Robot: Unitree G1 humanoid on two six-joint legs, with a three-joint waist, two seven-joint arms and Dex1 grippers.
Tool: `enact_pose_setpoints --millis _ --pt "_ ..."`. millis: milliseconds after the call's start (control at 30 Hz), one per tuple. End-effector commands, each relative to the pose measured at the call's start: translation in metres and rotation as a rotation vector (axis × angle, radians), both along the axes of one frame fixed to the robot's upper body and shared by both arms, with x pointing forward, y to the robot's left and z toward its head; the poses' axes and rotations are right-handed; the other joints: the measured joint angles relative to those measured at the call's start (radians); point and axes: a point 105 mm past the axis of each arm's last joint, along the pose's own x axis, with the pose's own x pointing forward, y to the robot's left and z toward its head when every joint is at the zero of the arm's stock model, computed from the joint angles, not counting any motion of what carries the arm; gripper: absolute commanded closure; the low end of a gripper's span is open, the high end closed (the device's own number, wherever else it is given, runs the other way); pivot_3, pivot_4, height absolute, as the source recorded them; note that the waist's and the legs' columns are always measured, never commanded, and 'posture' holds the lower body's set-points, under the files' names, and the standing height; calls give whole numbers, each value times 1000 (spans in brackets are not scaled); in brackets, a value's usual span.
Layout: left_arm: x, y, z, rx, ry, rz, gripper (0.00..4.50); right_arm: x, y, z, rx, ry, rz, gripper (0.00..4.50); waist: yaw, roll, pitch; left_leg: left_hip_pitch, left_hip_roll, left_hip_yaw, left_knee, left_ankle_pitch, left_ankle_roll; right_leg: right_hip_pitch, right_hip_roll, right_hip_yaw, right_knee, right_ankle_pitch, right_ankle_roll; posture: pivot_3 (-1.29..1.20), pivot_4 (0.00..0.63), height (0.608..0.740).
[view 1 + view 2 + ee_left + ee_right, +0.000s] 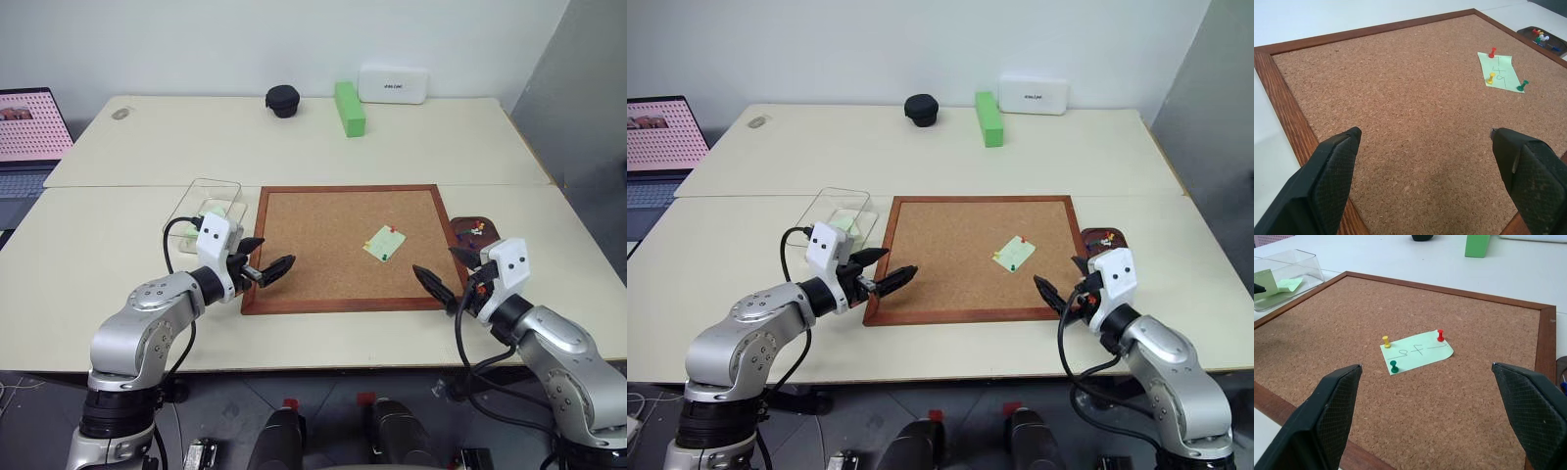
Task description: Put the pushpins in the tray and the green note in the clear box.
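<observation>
The green note (1418,352) lies on the corkboard (323,255), right of its middle, held down by a red pushpin (1440,335), a yellow one (1386,341) and a green one (1394,366). The tray (490,231) sits against the board's right edge with several pushpins in it. Along the left edge stands the clear box (196,191), with pale-green paper (1289,284) inside. My left gripper (276,252) hovers open over the board's near left corner. The right gripper (438,261) is open at the near right corner, pointing toward the note. Neither holds anything.
A bright-green block (349,108), a white case (393,84) and a black round case (283,100) stand at the far side of the table. A laptop (29,137) is off to the far left. The board's wooden frame is raised.
</observation>
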Motion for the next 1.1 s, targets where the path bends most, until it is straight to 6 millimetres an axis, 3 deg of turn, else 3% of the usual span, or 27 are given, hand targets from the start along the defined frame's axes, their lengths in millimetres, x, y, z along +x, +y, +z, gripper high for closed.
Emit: enact_pose_setpoints --millis 33,700,933,1100 --pt "0 0 15 21 -75 -17 9 0 1 10 1 -49 3 0 0 0 0 0 0 0 0 0 0 0 0 0 0 0 0 0 150 740" --pt "0 -11 16 3 -75 -63 9 4 -4 9 -10 -58 -12 0 0 0 0 0 0 0 0 0 0 0 0 0 0 0 0 0 150 740" --pt "1 -19 18 -15 -66 -113 9 10 3 8 -26 -66 -13 0 0 0 0 0 0 0 0 0 0 0 0 0 0 0 0 0 150 740" --pt "4 -33 20 -9 -95 -199 878 16 14 12 -20 -72 25 0 0 0 0 0 0 0 0 0 0 0 0 0 0 0 0 0 150 740"
